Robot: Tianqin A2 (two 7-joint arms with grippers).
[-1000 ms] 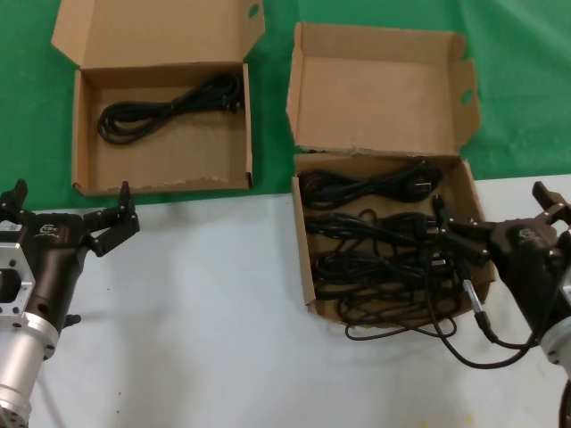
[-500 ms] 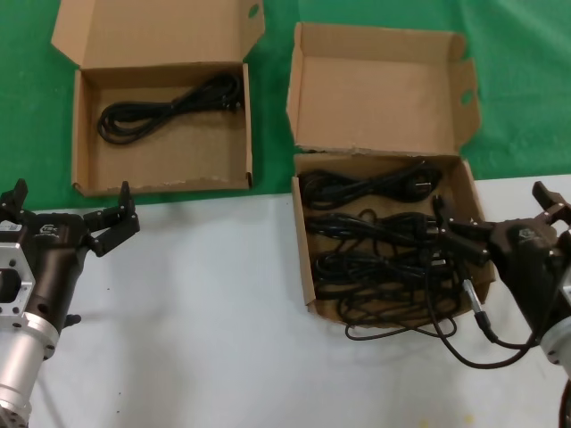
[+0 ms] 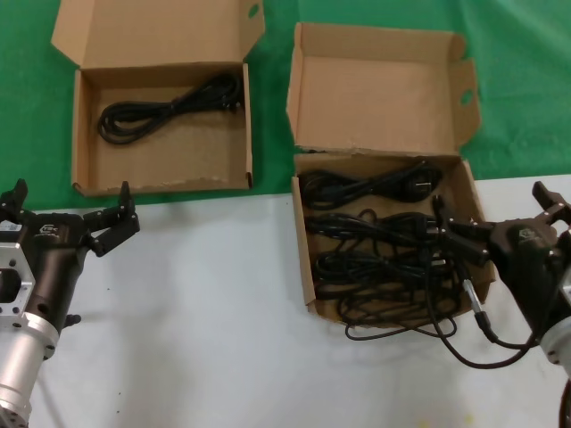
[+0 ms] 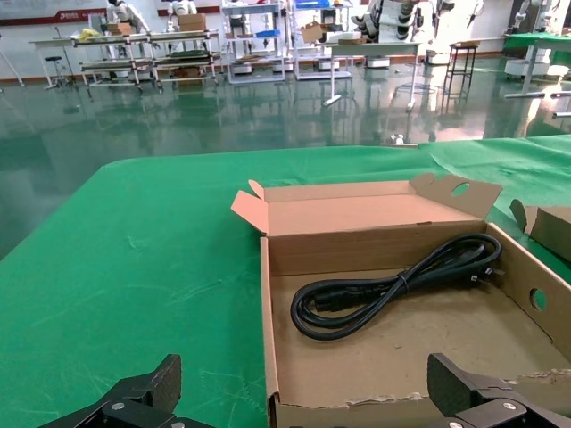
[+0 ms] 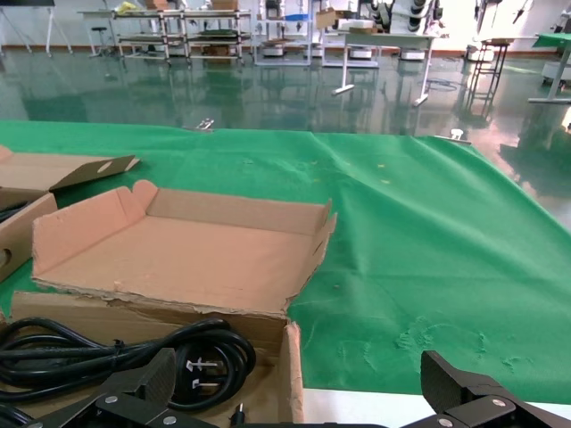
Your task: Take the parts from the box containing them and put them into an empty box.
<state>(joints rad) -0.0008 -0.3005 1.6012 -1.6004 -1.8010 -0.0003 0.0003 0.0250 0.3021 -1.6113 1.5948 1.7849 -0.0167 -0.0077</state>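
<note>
Matt brown cardboard boxes (image 3: 161, 174) (torn, rough edges), smooth black rubbery cords (image 3: 375, 245), green cloth (image 3: 517, 89).

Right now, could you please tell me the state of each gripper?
Left gripper: open, holding nothing, near the shallow box.
Right gripper: open, holding nothing, over the cords.

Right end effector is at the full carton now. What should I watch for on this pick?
The black power cords in the squarish brown carton overlap in a tangle, so the open right end effector may drag up several. One loop already hangs over the front wall and could snag. The wide shallow carton already holds one cord.
</note>
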